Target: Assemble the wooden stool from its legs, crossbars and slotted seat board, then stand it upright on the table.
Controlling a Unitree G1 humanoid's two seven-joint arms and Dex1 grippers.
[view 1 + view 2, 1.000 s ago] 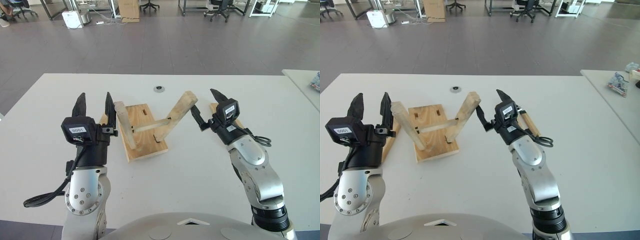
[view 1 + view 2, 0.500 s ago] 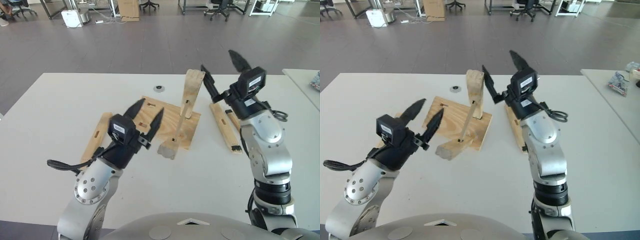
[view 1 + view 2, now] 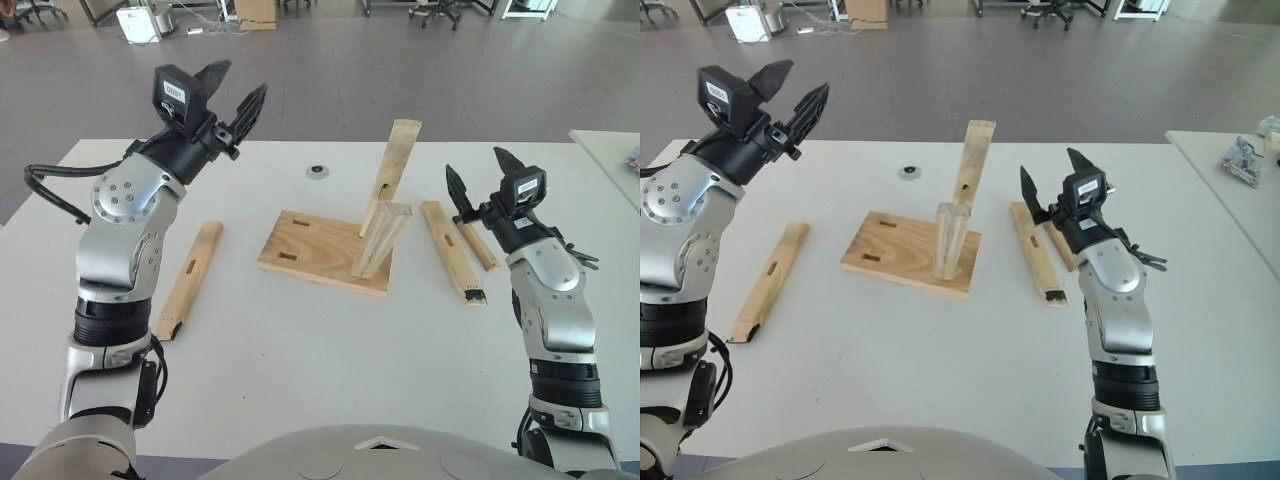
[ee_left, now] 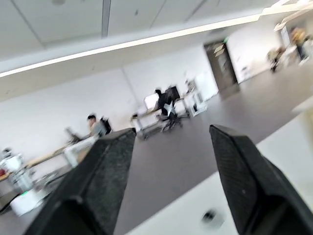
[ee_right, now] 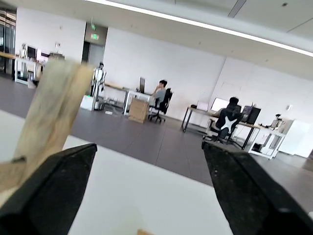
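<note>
seat board (image 3: 300,245): pale bare wood, matt, grain showing
loose leg (image 3: 190,278): same unfinished wood, rough-ish ends
table (image 3: 300,350): smooth white, slight sheen
left gripper (image 3: 243,77): matt black, probably plastic

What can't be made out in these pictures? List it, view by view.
Eye views: how the tall leg meets the seat board; the nearer leg covers its foot.
Eye views: the far end of the thin wooden bar, behind the right gripper.
Eye views: the small round thing, too small to identify.
Right wrist view: a wooden piece, blurred and cut off by the edge.
</note>
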